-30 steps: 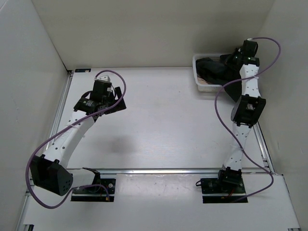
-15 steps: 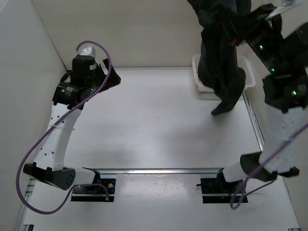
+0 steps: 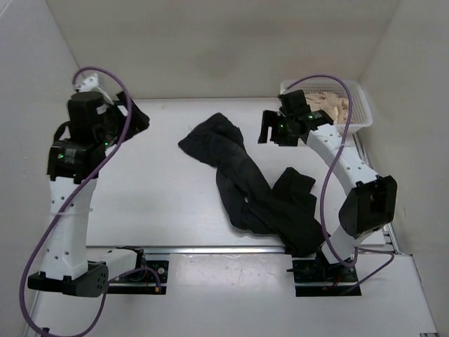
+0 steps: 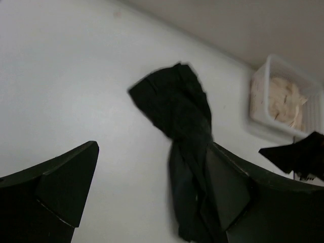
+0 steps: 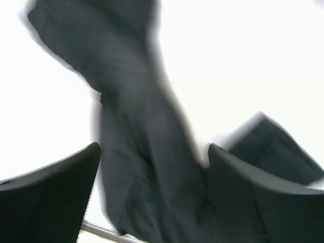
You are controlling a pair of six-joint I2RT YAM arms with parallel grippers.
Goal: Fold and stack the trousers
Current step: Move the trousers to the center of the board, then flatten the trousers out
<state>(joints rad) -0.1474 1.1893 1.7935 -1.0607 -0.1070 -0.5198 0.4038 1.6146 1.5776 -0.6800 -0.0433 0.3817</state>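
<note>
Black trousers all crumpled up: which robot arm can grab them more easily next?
Probably the right. Its open claw hangs just beside the black trousers, which lie mostly on its side. The left claw, also open, is farther off.

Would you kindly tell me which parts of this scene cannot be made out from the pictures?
Right wrist view: the trousers are smeared by motion blur; folds unreadable.
Left wrist view: their near end is hidden behind a finger of the left gripper and cut by the bottom edge.
Top view: the right arm covers a corner of the basket; the beige cloths cannot be counted.
</note>
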